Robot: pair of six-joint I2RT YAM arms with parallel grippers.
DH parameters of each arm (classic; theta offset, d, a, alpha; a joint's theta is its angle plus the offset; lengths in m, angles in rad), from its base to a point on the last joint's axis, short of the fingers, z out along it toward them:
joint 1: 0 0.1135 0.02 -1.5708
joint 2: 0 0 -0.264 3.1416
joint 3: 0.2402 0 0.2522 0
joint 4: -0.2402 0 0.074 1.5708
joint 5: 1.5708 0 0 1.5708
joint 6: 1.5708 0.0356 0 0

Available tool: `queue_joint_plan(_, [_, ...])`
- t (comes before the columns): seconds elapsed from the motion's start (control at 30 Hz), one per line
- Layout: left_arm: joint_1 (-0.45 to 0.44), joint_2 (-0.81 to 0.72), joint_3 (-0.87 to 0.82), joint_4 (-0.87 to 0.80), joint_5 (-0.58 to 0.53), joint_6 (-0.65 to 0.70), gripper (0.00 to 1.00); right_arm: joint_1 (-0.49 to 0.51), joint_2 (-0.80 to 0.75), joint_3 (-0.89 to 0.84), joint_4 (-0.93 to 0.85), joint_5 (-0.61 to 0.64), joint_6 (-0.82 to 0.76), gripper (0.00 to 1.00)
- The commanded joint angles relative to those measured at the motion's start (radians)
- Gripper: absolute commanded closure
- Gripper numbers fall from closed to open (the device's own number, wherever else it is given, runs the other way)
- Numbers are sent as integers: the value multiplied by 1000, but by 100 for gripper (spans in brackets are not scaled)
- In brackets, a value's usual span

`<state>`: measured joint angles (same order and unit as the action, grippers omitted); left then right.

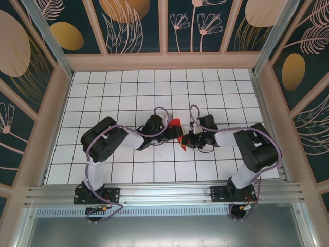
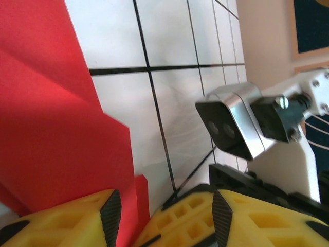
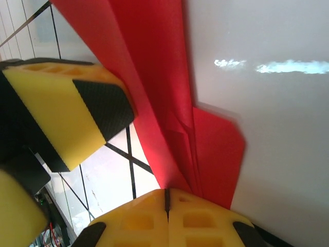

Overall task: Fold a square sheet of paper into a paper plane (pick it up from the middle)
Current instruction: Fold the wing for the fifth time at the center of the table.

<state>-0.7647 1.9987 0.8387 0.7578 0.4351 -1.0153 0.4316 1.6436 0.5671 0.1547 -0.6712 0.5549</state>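
Observation:
The red sheet of paper (image 1: 176,123) is folded into a narrow shape with long layered creases and hangs over the table's middle between both grippers. My right gripper (image 1: 186,140) is shut on its lower edge; in the right wrist view the folds (image 3: 149,62) run down into the closed fingertips (image 3: 166,198). My left gripper (image 1: 173,135) stands open beside it. In the left wrist view the red paper (image 2: 51,128) lies against the left pad (image 2: 110,216), and the right gripper's yellow fingertips (image 2: 187,221) sit within the gap of my left gripper (image 2: 165,206).
The white grid table (image 1: 128,92) is walled by wooden panels on three sides, with an aluminium rail (image 1: 164,193) along the near edge. The right arm's wrist camera (image 2: 231,123) hangs close to my left gripper. One yellow left finger (image 3: 56,103) sits close beside the paper.

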Motion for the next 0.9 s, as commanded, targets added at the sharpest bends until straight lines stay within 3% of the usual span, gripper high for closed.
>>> queue_joint_plan(0.0, [15, 18, 49, -135, -134, 13, 47, 24, 53, -46, -136, 117, -34, 97])
queue_joint_plan(0.4, [50, 31, 170, -371, -252, 50, 48, 26, 32, -59, -154, 113, -46, 98])
queue_joint_plan(0.87, [105, 96, 311, -525, -251, 138, 48, 25, 17, -81, -145, 107, -45, 98])
